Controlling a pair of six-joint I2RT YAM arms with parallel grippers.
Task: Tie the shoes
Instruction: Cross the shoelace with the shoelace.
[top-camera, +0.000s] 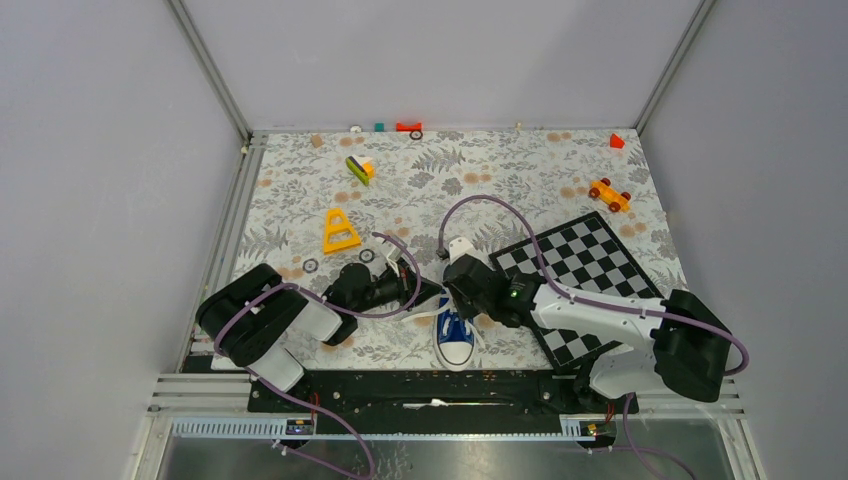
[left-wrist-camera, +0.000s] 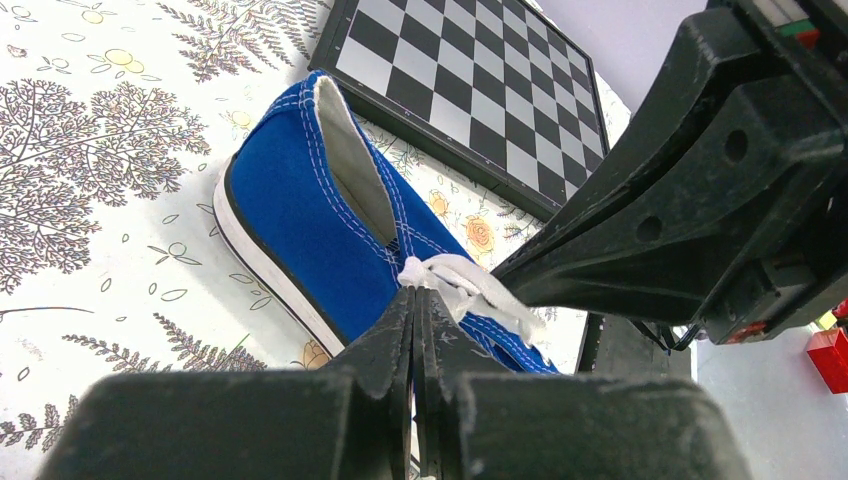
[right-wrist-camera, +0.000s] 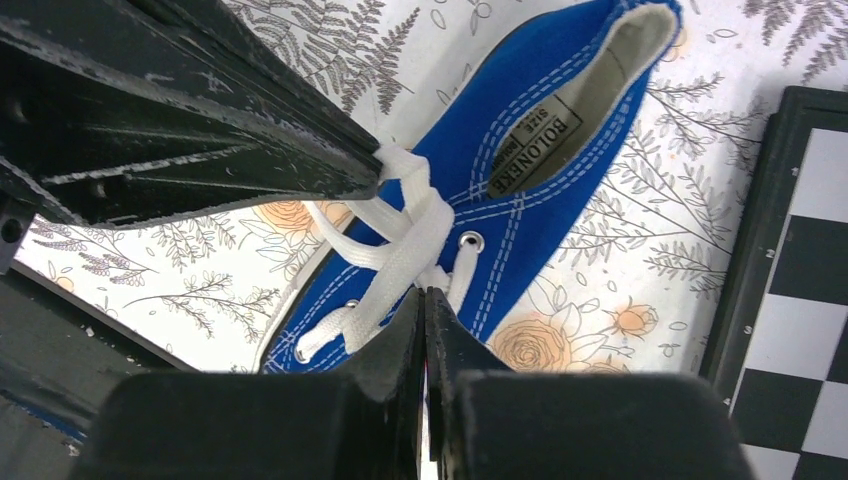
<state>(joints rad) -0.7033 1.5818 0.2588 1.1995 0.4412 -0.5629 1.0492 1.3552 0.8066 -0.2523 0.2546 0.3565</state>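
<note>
The blue canvas sneaker (top-camera: 456, 340) lies near the table's front edge, with its white toe cap pointing between the arm bases. It fills the left wrist view (left-wrist-camera: 290, 210) and the right wrist view (right-wrist-camera: 520, 225). Its white laces (right-wrist-camera: 405, 245) bunch over the tongue (left-wrist-camera: 460, 283). My left gripper (top-camera: 436, 293) comes in from the left and is shut on a lace at its tips (left-wrist-camera: 415, 292), as the right wrist view also shows (right-wrist-camera: 378, 170). My right gripper (top-camera: 452, 298) is shut on a lace just above the eyelets (right-wrist-camera: 425, 292). Both grippers meet over the shoe.
A black and white chessboard (top-camera: 585, 275) lies right of the shoe, under the right arm. A yellow triangle (top-camera: 340, 232) and small black rings (top-camera: 311, 265) sit behind the left arm. An orange toy car (top-camera: 609, 194) and small blocks (top-camera: 408, 127) lie further back.
</note>
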